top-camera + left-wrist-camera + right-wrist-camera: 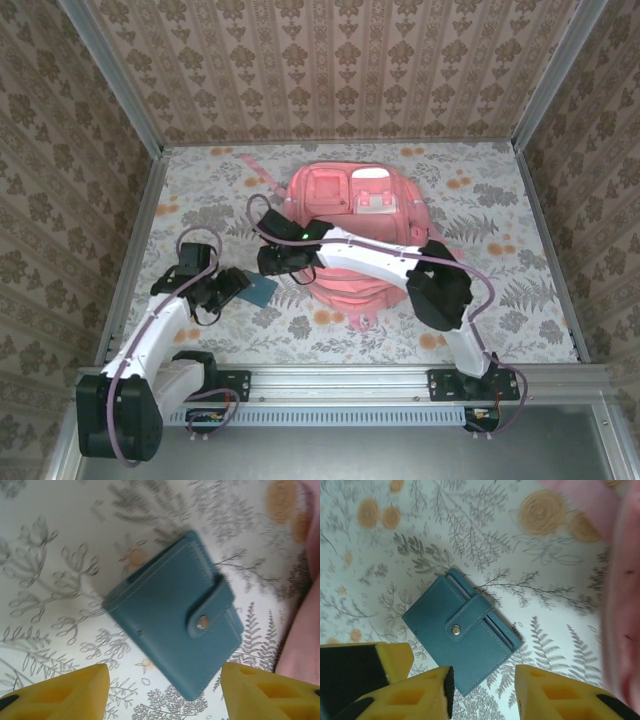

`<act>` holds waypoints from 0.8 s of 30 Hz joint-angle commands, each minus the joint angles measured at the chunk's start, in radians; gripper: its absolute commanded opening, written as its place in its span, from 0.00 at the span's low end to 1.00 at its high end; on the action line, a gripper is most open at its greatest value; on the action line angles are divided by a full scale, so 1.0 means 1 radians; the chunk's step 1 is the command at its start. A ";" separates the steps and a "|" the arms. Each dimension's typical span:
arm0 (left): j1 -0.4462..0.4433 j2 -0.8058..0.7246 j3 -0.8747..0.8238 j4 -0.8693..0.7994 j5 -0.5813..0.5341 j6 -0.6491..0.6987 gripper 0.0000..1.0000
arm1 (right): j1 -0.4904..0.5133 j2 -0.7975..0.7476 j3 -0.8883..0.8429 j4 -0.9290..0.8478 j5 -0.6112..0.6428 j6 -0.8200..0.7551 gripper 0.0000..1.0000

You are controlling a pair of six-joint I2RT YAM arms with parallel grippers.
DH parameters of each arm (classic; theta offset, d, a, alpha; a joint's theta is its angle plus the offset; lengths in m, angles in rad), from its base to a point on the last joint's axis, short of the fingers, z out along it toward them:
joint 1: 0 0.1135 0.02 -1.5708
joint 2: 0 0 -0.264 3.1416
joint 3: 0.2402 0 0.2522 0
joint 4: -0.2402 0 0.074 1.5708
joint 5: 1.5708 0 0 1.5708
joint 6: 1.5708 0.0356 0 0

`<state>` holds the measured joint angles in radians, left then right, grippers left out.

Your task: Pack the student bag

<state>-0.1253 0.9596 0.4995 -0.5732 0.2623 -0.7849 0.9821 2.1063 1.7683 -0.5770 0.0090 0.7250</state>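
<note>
The student bag (352, 232), a big pink backpack, lies flat in the middle of the table with its pockets up. Just left of it a teal snap-button wallet (258, 291) lies on the flowered tablecloth. My left gripper (230, 288) sits at the wallet's left side, open. In the left wrist view the wallet (175, 625) lies ahead of the left gripper (165, 697), one corner between the yellow fingertips (65, 692). My right gripper (270, 262) reaches across the bag and hovers over the wallet (462, 632). The right gripper (482, 695) is open, its jaws either side of the wallet's near corner without touching it.
The bag's pink edge (305, 645) is close on the wallet's right, also seen in the right wrist view as the pink bag (620, 605). A yellow finger of the left gripper (390, 660) stands beside the right one. Walls (130, 250) ring the table.
</note>
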 commanded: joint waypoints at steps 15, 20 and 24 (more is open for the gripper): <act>0.029 0.078 -0.091 0.211 0.117 -0.137 0.53 | 0.006 0.247 0.139 -0.073 -0.061 -0.013 0.31; 0.028 0.101 -0.100 0.231 0.107 -0.137 0.52 | 0.006 0.249 0.105 -0.048 -0.117 0.025 0.30; 0.028 0.144 -0.092 0.240 0.114 -0.107 0.51 | 0.006 0.249 0.082 -0.027 -0.149 0.055 0.30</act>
<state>-0.1028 1.0821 0.4122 -0.3527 0.3634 -0.9051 0.9863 2.3299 1.8736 -0.6018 -0.0914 0.7425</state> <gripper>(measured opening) 0.517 0.301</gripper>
